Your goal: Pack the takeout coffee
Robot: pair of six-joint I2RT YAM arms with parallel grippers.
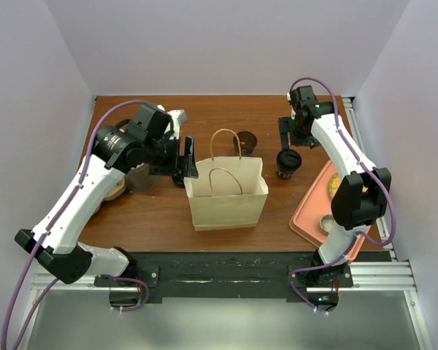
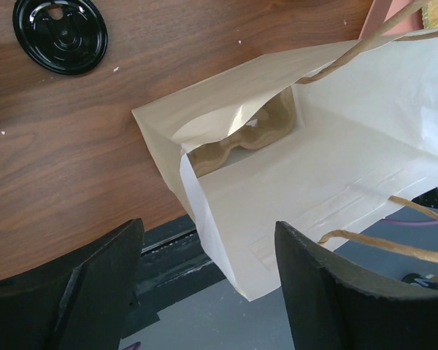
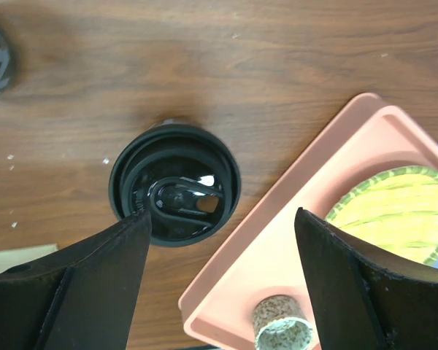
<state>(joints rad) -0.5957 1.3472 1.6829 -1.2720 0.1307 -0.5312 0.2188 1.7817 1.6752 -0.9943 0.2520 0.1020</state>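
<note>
the right fingers (image 3: 80,292) are spread and nothing is held. for a sound grasp, the gap should probably be centred over the takeout coffee (image 1: 288,162), lowered past the lid rim, and closed gently so the cup is not crushed or tipped. the coffee is seen upright on the worktop (image 1: 153,211), just right of the paper bag (image 1: 226,193) and near the pink tray (image 1: 310,211). it lies below the right fingers, off-centre towards one of them. the left fingers (image 2: 328,292) are also spread, with the bag's edge between them, apparently unpinched.
</note>
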